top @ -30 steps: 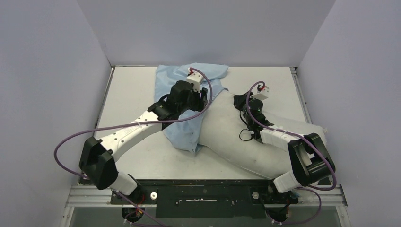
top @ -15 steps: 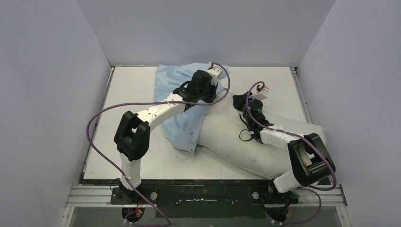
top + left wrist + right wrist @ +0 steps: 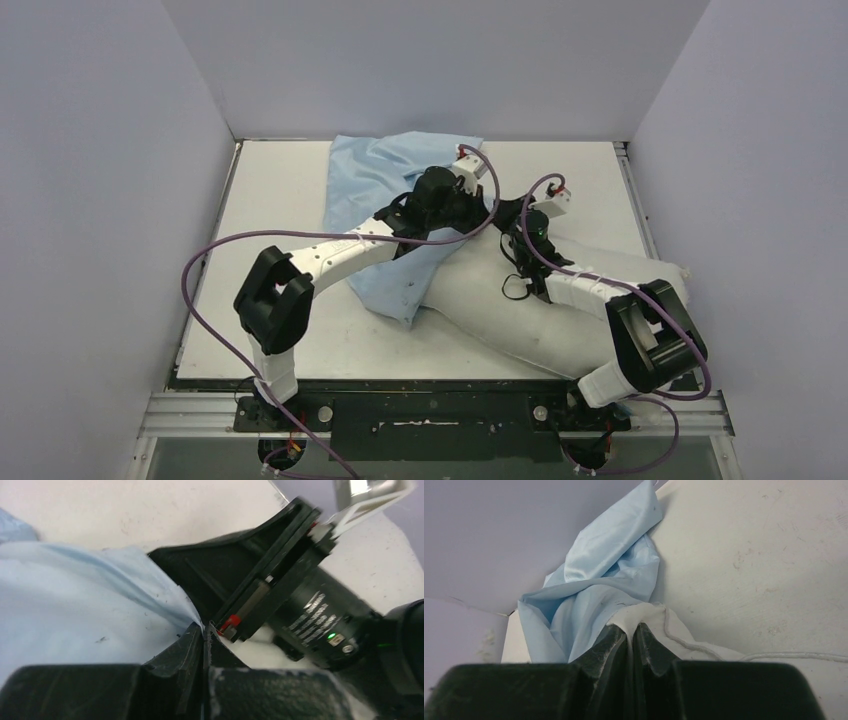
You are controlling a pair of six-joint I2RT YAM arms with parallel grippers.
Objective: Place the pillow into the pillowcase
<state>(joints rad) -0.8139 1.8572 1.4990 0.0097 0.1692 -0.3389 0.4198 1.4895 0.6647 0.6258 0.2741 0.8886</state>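
Observation:
The off-white pillow (image 3: 520, 300) lies slantwise across the right half of the table, under my right arm. The light blue pillowcase (image 3: 370, 175) is spread wrinkled at the back centre, and its near flap drapes over the pillow's far end. My right gripper (image 3: 508, 213) is shut on the pillow's far corner; in the right wrist view off-white fabric (image 3: 644, 614) is pinched between the jaws (image 3: 631, 626), with the pillowcase (image 3: 599, 580) just beyond. My left gripper (image 3: 487, 208) sits right beside it. It (image 3: 204, 630) is shut on the pillowcase's edge (image 3: 75, 595), with the right gripper's black body (image 3: 260, 580) close ahead.
Grey-violet walls close in the white table (image 3: 280, 200) on the left, back and right. Purple cables (image 3: 200, 260) loop off both arms. The left arm's elbow (image 3: 272, 300) stands over the table's front left. The two gripper heads are almost touching.
My left arm has swung right, from over the pillowcase's middle to beside the right gripper, and its jaws have closed on the blue fabric. The right arm has hardly moved.

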